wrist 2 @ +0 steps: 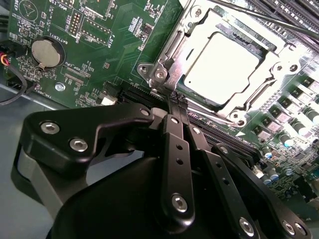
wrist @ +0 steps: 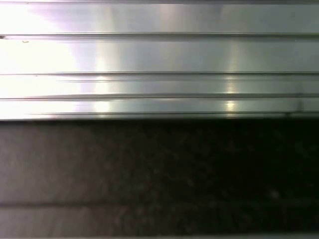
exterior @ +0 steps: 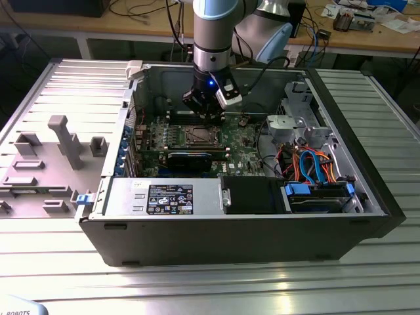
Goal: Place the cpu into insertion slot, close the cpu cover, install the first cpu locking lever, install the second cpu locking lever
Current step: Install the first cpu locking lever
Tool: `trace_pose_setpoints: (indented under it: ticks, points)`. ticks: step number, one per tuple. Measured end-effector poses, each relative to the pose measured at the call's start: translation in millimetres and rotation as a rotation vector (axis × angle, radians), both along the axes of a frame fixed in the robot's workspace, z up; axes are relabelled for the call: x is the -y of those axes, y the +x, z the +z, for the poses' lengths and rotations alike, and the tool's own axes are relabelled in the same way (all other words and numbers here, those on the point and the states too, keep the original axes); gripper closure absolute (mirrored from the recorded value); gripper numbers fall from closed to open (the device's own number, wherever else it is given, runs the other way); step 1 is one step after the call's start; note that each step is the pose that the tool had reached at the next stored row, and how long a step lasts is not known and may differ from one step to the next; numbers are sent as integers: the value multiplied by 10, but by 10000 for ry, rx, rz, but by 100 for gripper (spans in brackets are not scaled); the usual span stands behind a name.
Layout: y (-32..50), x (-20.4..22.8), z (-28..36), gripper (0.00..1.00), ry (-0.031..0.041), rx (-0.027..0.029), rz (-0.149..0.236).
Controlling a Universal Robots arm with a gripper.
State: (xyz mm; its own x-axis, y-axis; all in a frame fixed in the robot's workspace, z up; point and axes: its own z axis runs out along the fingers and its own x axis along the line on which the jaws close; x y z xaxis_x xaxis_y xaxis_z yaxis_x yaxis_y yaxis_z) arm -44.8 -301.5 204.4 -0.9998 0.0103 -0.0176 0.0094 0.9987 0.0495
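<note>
My gripper hangs over the motherboard inside the open computer case. In the second wrist view my 2 fingers are pressed together with nothing between them, their tips just beside the corner of the insertion slot. I judge they are closed so as to work as 1 narrow pusher on a locking lever, the thin rod along the socket's far side. The cpu already lies in the slot, and the cpu cover is down around it. Glare whitens the chip's top. I cannot tell whether either lever is latched. The first wrist view shows ribbed metal above a dark blur.
</note>
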Motion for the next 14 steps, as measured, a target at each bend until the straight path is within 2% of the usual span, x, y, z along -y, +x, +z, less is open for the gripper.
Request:
trace_pose_setpoints:
  ticks: [14]
  points:
    - [0, 0, 11, 89, -16, 1, -2]
